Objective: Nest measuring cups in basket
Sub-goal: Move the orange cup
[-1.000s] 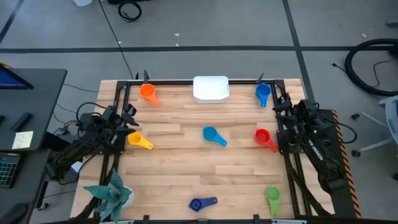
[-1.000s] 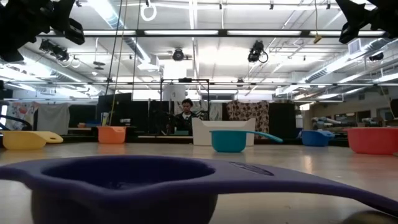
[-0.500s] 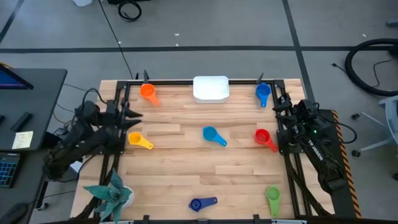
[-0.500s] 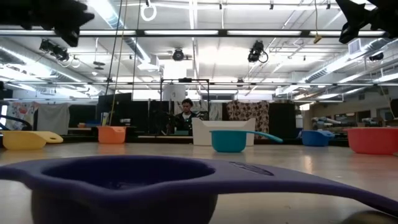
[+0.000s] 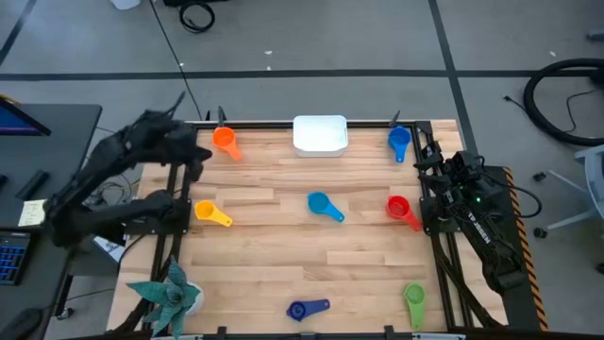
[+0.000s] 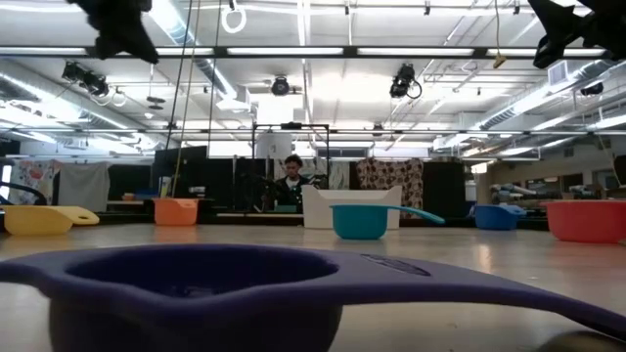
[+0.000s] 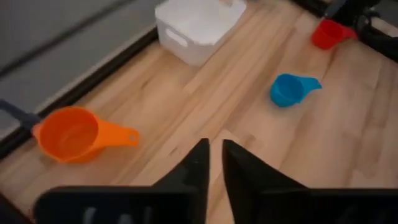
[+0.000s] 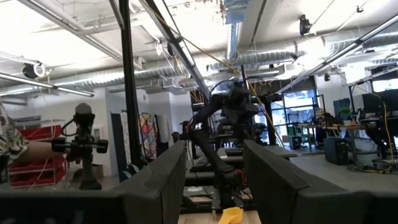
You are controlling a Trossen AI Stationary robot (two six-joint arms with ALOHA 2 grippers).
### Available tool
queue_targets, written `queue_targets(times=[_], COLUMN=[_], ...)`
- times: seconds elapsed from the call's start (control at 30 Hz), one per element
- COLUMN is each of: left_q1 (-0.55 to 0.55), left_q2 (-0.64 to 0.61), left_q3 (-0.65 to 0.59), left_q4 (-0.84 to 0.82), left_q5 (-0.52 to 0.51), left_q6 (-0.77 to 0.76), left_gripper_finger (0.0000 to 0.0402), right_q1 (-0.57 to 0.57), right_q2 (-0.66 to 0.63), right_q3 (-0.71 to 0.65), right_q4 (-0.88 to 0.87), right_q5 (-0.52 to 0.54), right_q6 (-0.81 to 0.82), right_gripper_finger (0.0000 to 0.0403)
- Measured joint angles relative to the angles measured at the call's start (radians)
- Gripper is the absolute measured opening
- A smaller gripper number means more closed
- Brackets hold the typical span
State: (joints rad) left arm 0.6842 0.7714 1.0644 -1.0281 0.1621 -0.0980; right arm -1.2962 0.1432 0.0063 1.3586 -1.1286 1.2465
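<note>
Orange measuring cup [image 5: 224, 140] seems the first target; the left gripper [image 5: 195, 156] hangs above the table's far left corner, just beside this cup, with its fingers [image 7: 198, 163] nearly together and holding nothing. To do this step well, I judge the fingers must spread again, come down over the short flat handle and close on it, so the bowl stays level for the way to the white basket [image 5: 320, 134], which sits at the middle of the far edge.

Right gripper [image 5: 437, 161] waits at the right side; its fingers [image 8: 168, 171] stand apart, empty.

Counting from above, I find six cups: orange, yellow [image 5: 211, 212], light blue [image 5: 324, 205], red [image 5: 401, 210], medium blue [image 5: 399, 142], green [image 5: 414, 301], and a seventh, dark blue [image 5: 307, 309], at the near edge; one basket; one teal artificial plant [image 5: 170, 295].
</note>
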Motion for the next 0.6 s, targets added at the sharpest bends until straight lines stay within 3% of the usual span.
queue_targets(times=[0.07,0.3,0.6], left_q1=[0.000,0.000,0.000], left_q2=[0.080,0.263,0.311], left_q3=[0.053,0.203,0.271], left_q4=[-0.018,-0.073,-0.114], left_q5=[0.027,0.042,0.042], left_q6=[-0.026,-0.079,-0.108], left_gripper_finger=[0.0010,0.0007,0.0011], right_q1=[0.000,0.000,0.000], right_q2=[0.000,0.000,0.000], right_q3=[0.000,0.000,0.000], right_q4=[0.000,0.000,0.000], right_q5=[0.000,0.000,0.000], right_q6=[0.000,0.000,0.000], right_gripper_finger=[0.0165,0.0165,0.0165])
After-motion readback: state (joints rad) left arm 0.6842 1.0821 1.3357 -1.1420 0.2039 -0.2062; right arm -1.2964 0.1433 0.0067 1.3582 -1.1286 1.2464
